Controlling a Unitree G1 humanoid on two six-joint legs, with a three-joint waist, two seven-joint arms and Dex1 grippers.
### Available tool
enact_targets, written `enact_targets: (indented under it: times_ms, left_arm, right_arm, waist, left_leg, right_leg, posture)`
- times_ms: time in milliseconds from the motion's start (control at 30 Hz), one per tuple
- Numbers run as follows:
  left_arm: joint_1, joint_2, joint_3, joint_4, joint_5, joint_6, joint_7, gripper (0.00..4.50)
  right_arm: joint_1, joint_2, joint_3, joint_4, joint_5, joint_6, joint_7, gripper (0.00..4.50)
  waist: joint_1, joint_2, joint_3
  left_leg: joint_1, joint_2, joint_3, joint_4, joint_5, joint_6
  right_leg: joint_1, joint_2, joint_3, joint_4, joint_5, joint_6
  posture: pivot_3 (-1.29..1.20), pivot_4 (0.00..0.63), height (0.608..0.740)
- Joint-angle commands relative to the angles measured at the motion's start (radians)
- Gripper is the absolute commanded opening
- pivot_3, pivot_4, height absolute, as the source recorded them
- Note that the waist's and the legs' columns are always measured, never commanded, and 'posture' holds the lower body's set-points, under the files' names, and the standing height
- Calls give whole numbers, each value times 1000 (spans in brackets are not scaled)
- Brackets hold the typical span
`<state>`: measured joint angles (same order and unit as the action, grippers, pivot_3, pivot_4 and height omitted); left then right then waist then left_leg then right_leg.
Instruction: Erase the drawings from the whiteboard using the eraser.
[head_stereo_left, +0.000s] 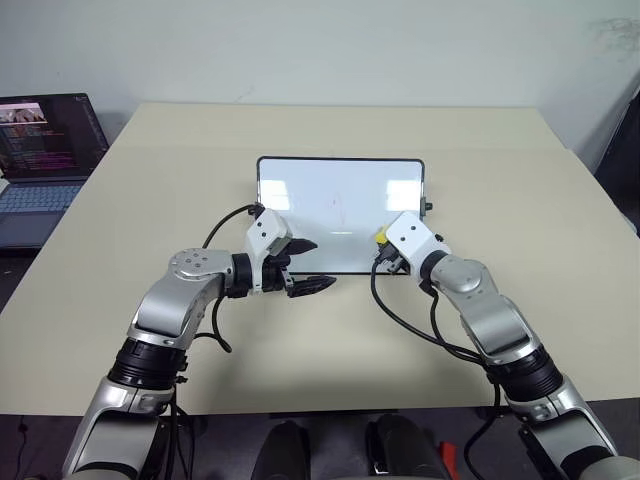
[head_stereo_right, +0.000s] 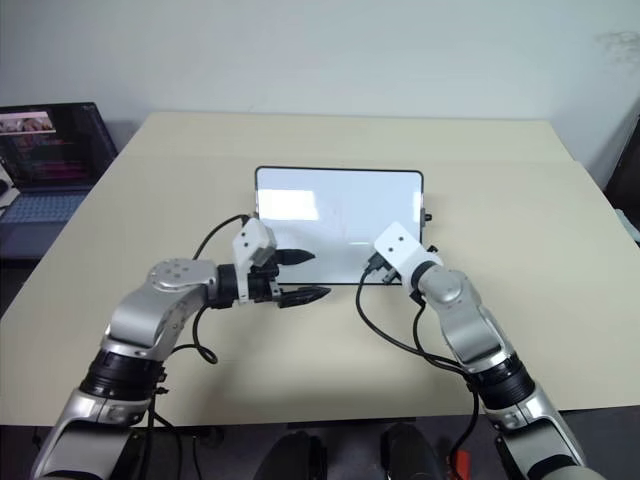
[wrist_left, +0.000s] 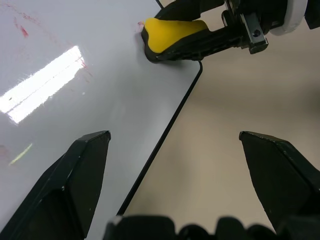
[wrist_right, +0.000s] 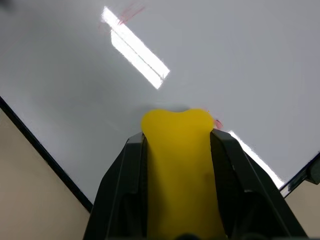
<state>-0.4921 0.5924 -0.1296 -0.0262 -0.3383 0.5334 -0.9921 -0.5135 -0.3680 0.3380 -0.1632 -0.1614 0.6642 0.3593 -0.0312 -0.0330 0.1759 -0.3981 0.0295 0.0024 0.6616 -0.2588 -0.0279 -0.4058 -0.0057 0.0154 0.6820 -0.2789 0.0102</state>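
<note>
The whiteboard (head_stereo_left: 340, 190) stands tilted on the table, black-framed and glossy. Faint red drawings show on it: one near the middle (head_stereo_left: 337, 205), one far up the board (wrist_right: 129, 12), and a small smudge (wrist_right: 217, 123) right beside the eraser's tip. My right gripper (wrist_right: 177, 137) is shut on the yellow eraser (wrist_right: 177, 170), whose tip is down at the board's surface near the right front corner (head_stereo_left: 381, 237). My left gripper (head_stereo_left: 305, 266) stands open over the board's front edge, with one finger (wrist_left: 82, 165) above the board and the other above the table, holding nothing.
An open laptop (head_stereo_left: 45, 150) stands on a lower surface at the far left, beyond the beige table (head_stereo_left: 150, 200). Black cables loop from both wrists over the table in front of the board.
</note>
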Motion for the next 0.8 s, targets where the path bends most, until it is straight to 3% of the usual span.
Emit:
enact_targets:
  times_ms: [33, 167, 500, 800]
  left_arm:
    - [7, 12, 16, -18, 0, -17, -5, 4500]
    - [16, 18, 4, -27, 7, -23, -21, 4500]
    - [13, 14, 4, -30, 11, -23, -25, 4500]
    - [17, 16, 1, -27, 14, -23, -27, 4500]
  right_arm:
    - [-51, 5, -75, 66, -42, -26, -82, 1353]
    - [-74, 4, -91, 95, -42, -43, -81, 1353]
    - [36, -68, 29, 22, -46, 22, 116, 1353]
    - [-72, 0, -69, 83, -86, -72, -42, 1353]
  waist:
    - [-1, 0, 0]
    - [1, 0, 0]
    - [-2, -1, -1]
    - [-1, -1, -1]
  left_leg:
    - [0, 0, 1, 1, 0, 0]
    - [0, 0, 1, 1, 1, 0]
    - [1, 0, 1, 1, 1, 1]
    - [2, 1, 1, 1, 2, 2]
  right_leg:
    - [0, 0, 1, 0, 1, 0]
    - [0, 0, 1, 0, 2, 0]
    - [1, 0, 1, 0, 2, 0]
    - [1, 2, 2, 0, 3, 1]
  posture:
    - [0, 150, 740]
    - [0, 150, 740]
    - [0, 150, 740]
    - [0, 150, 740]
